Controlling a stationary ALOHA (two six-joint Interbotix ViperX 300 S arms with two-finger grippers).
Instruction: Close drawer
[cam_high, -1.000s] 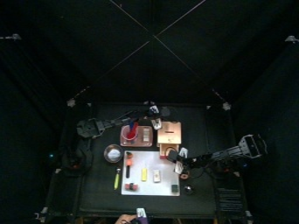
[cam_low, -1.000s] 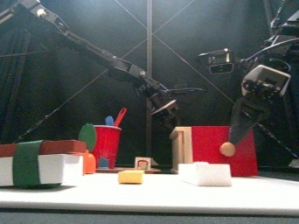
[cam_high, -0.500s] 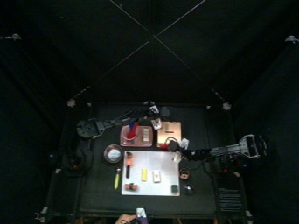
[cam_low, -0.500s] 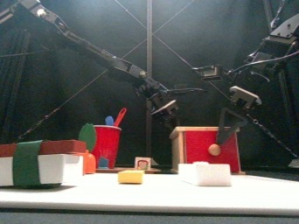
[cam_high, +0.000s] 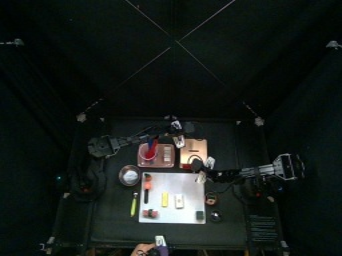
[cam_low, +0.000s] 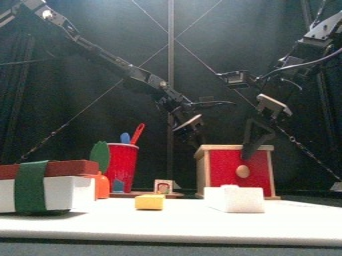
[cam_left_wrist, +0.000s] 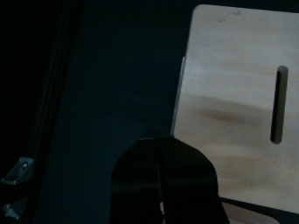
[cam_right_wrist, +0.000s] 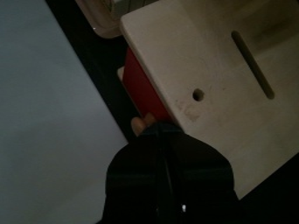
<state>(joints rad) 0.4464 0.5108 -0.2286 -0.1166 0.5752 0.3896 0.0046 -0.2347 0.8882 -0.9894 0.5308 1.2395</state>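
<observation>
Front view shows the tan drawer (cam_low: 237, 170), red-fronted with round knob; both hands' jaws together.

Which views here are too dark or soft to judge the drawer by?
Top view: the drawer is small, dim, details lost. Front view: well lit, its red front clear. Left wrist view: half the picture is black, the left gripper a blurred silhouette. Right wrist view: wood bright, the right gripper dark and soft.

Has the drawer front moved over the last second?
Yes. In the front view the red drawer front slid back into the tan box, away from the white block.
</observation>
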